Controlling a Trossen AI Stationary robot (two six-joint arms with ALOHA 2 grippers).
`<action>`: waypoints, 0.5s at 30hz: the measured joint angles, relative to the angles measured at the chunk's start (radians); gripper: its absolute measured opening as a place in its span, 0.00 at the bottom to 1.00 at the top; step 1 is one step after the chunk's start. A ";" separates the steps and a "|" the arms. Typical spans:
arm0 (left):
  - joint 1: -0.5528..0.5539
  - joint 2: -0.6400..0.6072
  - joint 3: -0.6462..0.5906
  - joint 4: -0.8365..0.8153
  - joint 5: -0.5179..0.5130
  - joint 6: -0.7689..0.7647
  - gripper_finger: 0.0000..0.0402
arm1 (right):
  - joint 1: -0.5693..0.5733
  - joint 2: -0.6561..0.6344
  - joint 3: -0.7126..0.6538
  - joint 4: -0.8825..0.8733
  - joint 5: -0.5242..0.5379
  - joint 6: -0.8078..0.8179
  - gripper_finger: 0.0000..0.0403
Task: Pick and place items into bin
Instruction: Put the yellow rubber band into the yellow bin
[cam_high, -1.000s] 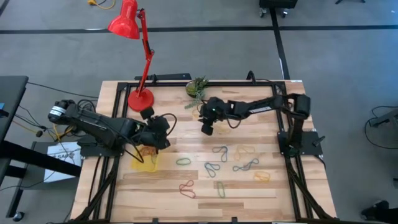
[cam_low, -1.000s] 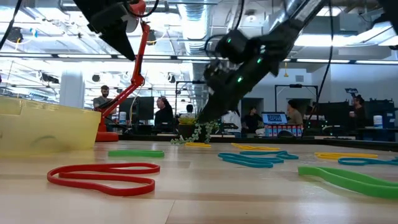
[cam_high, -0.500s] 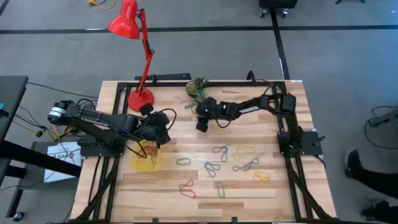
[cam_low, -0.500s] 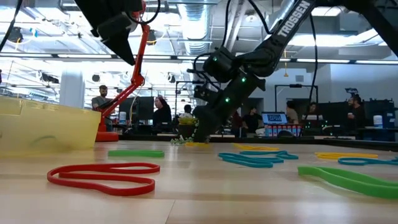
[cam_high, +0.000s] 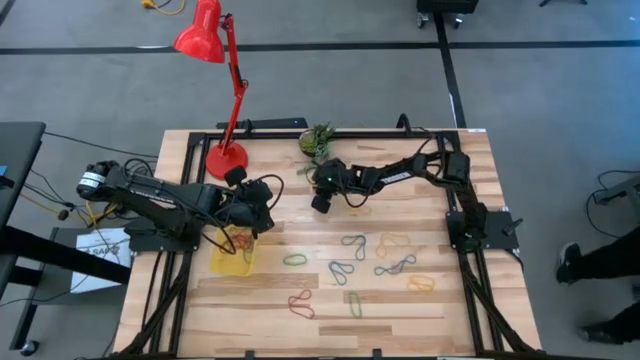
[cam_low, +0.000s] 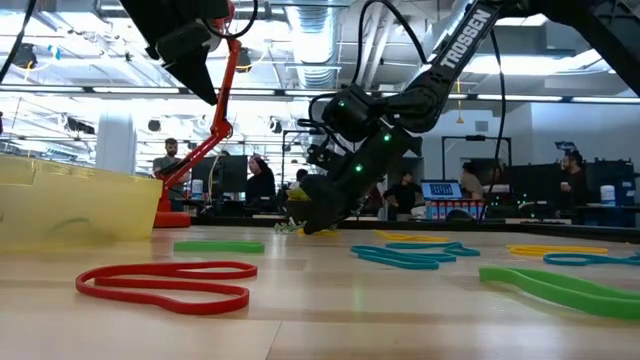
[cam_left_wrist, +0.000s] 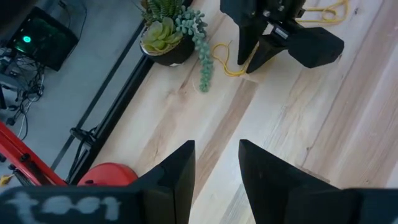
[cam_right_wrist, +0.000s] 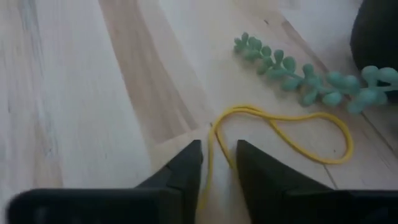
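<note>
High view: right gripper (cam_high: 321, 203) is sitting lower and further toward the plant (cam_high: 317, 139) than a second ago, reaching away from the main scatter of bands. Left gripper (cam_high: 262, 222) is hovering by the bin (cam_high: 232, 262), position unchanged.

Low view: right gripper (cam_low: 318, 218) is now touching down at the surface (cam_low: 400, 310); earlier it was hanging clear. Judgement: pick is under way, not yet closed.

Left wrist view: left jaws are standing apart, empty.

Right wrist view: right jaws are apart, straddling one strand of the yellow band (cam_right_wrist: 283, 134). The band is lying flat just beside the plant's trailing stem (cam_right_wrist: 305, 81), a long narrow loop running away from the fingertips (cam_right_wrist: 189, 165) toward the pot
</note>
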 joint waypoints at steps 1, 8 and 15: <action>0.000 0.000 0.000 0.000 0.001 -0.001 0.29 | 0.000 -0.003 -0.001 0.002 -0.002 -0.001 0.16; 0.000 0.000 0.000 0.002 0.002 -0.029 0.29 | 0.032 -0.049 -0.009 -0.003 0.001 -0.044 0.03; 0.000 0.000 0.000 0.005 0.002 -0.020 0.29 | 0.117 -0.215 -0.010 -0.064 -0.011 -0.074 0.01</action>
